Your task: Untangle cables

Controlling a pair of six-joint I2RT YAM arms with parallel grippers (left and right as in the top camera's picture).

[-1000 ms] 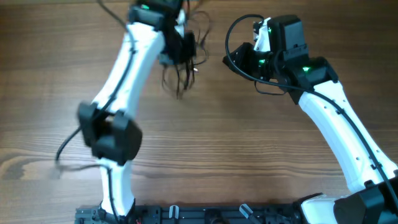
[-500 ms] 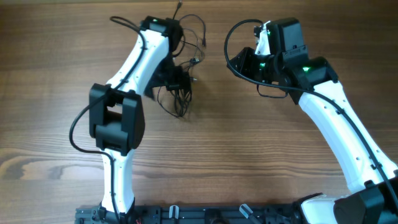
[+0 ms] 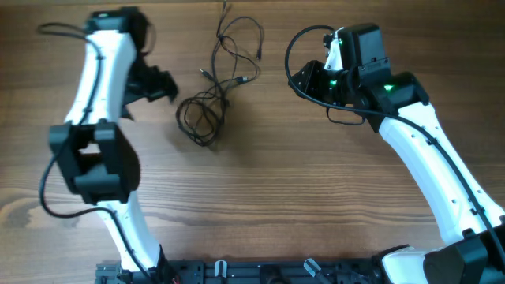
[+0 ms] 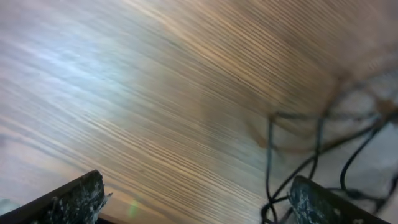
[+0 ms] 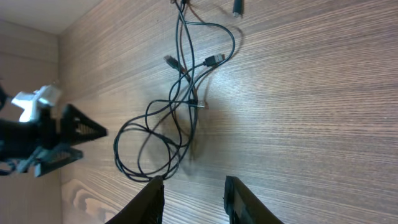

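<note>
The left hand hangs over the brown wood-grain bench with its jaws wide and nothing between them. It is just left of the work and does not touch it. Its wrist view catches the strands only at the right edge, blurred.

The thin black flexible cables lie flat on the bench between the two arms, toward the far edge. A bunched coil sits at the near-left end. Longer loops run away from it and cross several times. Small silver-tipped plug ends lie free beside the crossings.

Judgement: the cables are light and limp, each strand is likely to drag its neighbours, and the thin cord may slip from the pads. The best hold is a free plug end or the cord just behind it, not the coil.

The right hand is part-way open and empty. It is to the right of the cables and not touching them.
</note>
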